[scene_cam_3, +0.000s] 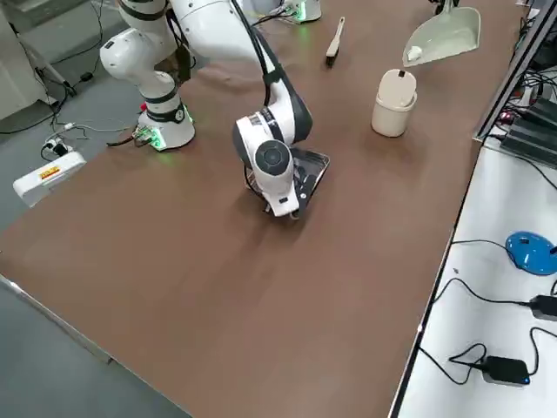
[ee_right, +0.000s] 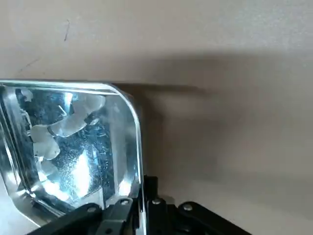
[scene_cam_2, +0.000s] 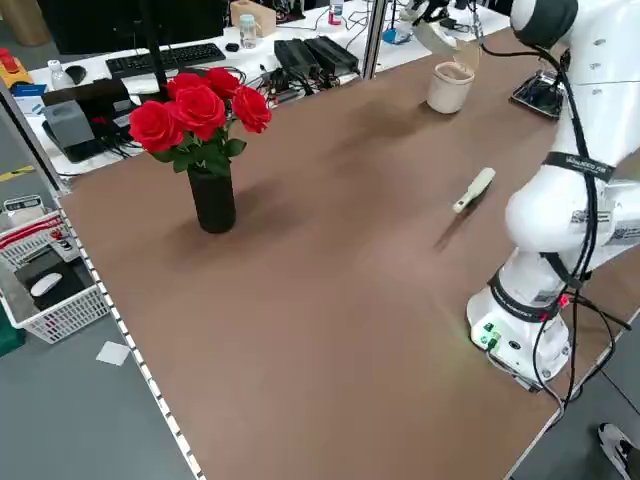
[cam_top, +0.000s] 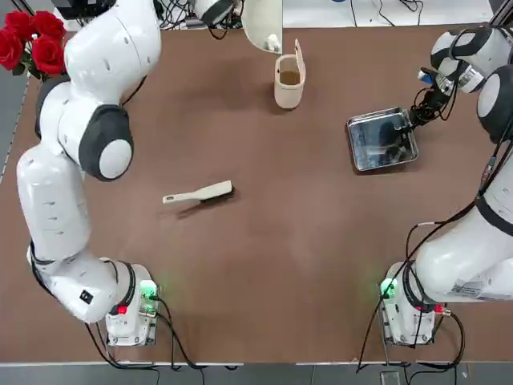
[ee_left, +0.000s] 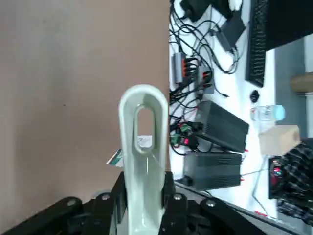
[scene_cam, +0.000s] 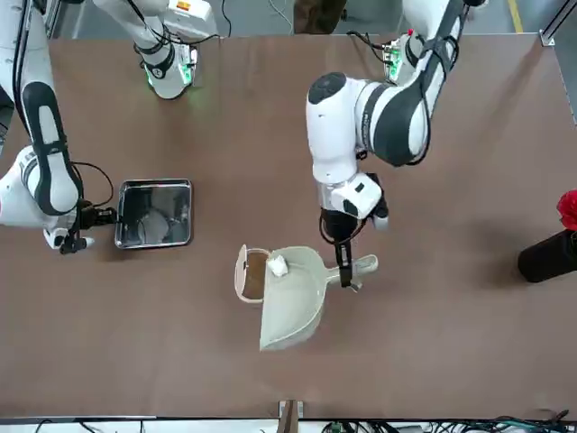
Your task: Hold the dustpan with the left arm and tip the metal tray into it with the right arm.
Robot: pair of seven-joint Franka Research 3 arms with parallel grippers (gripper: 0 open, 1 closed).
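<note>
Dustpan of cream plastic, a wide flat scoop, hangs by its stubby handle in the left arm's slim dark gripper, jaws closed on that handle, beside the tall cream cup. Across the table, the right arm's dark gripper pinches one edge of the shiny square steel tray, well apart from the scoop. Both grips look made; the step in hand seems to be holding the tray still. Next calls for letting go of it.

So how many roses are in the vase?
At least 4 roses, bunched in the black vase on the table: one at the left, two in the middle, one at the right in the left side view; more may be hidden.
</note>
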